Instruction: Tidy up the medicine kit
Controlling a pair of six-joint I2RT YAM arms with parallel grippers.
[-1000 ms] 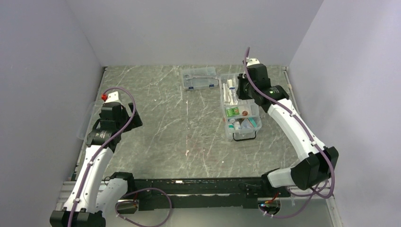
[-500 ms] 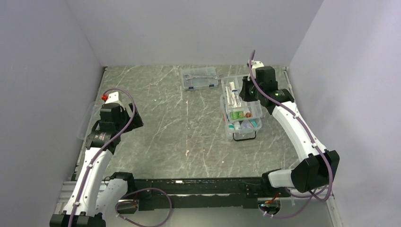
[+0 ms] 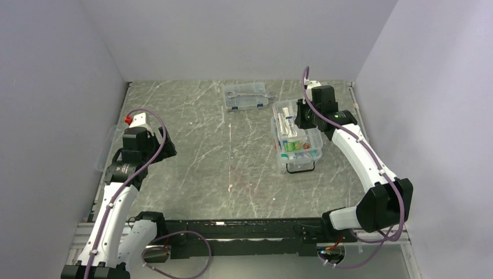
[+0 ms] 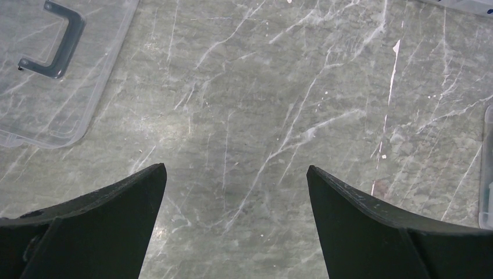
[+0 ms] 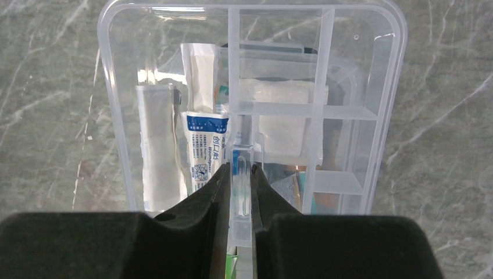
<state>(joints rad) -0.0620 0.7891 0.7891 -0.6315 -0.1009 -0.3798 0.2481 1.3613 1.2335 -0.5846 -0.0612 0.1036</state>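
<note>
My right gripper (image 5: pixel 241 174) is shut on the upright centre tab of the clear divided tray (image 5: pixel 354 110), which hangs over the medicine kit's clear box (image 3: pixel 300 163) at the table's right. White packets (image 5: pixel 156 145) lie in the tray's left compartment, and bottles and packets in the box show through it. From above, the tray (image 3: pixel 290 125) covers most of the box, with the right gripper (image 3: pixel 302 118) at its far right side. The clear lid (image 4: pixel 40 87) with its black handle (image 4: pixel 55 40) lies flat at far left. My left gripper (image 4: pixel 235 174) hangs open over bare table beside it.
A flatter clear case with blue latches (image 3: pixel 246 97) lies at the back middle of the marble table (image 3: pixel 203 151). Grey walls close in the left, back and right. The box's edge (image 4: pixel 487 168) shows at the right of the left wrist view.
The right arm has lowered the tray a little over the box. The left arm has not moved.
</note>
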